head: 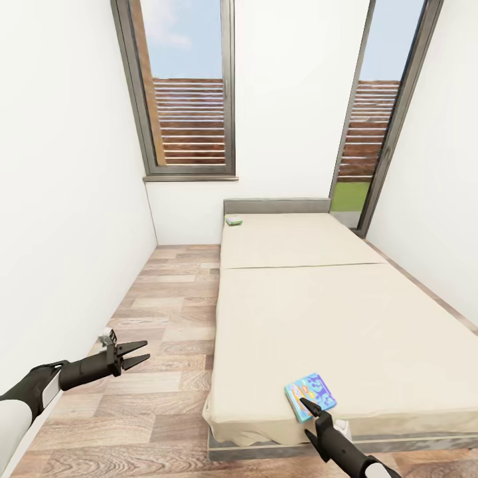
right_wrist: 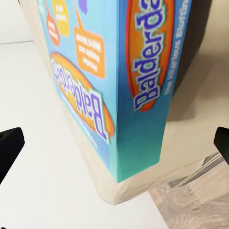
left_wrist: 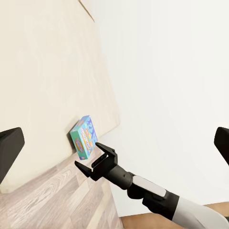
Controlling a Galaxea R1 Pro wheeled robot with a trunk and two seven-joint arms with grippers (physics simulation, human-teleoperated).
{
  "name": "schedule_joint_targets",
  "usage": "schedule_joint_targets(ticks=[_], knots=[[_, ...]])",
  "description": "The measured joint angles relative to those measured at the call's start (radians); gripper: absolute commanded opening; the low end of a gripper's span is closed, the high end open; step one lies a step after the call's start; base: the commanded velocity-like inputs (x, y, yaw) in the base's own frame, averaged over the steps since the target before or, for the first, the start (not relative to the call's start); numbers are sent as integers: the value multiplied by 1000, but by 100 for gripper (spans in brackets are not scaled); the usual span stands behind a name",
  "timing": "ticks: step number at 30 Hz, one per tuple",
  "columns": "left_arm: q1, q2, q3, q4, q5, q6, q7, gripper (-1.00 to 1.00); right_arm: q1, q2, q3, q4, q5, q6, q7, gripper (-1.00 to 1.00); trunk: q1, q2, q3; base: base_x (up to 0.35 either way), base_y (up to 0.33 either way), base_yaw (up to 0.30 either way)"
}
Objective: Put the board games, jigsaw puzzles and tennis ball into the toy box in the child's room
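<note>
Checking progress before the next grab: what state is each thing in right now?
Blue board game: flat on the bed's near corner, not gripped.
Second board game: lying at the bed's far end.
Right gripper: open, at the blue game.
Left gripper: open, empty, over the floor.
Bed: otherwise bare.

Bright, even daylight fills the room, coming from 2 tall windows (head: 189, 93) at the far end. The white walls (head: 60, 199) look nearly blown out, with little shading. Shadows are faint and soft, the clearest a dim one beside the blue game box (right_wrist: 114, 81) up close. Its print is slightly blurred. Straight lines lean outward toward the head view's edges.
</note>
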Motion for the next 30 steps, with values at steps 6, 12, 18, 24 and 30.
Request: schedule_joint_targets(ticks=[6,12,18,24,30], knots=[[0,0,0,1,0,0,0,100,0,1,1,0,1,0,0,100,0,0,0,17,43,0],[0,0,0,0,0,0,0,100,0,2,1,-1,1,0,0,100,0,0,0,3,7,0],[0,0,0,0,0,0,0,100,0,1,1,-1,1,0,0,100,0,0,0,0,1,0],[0,0,0,0,0,0,0,100,0,2,1,-2,1,-2,1,-100,0,0,0,0,0,0],[0,0,0,0,0,0,0,100,0,2,0,-2,0,0,0,-100,0,0,0,0,0,0]])
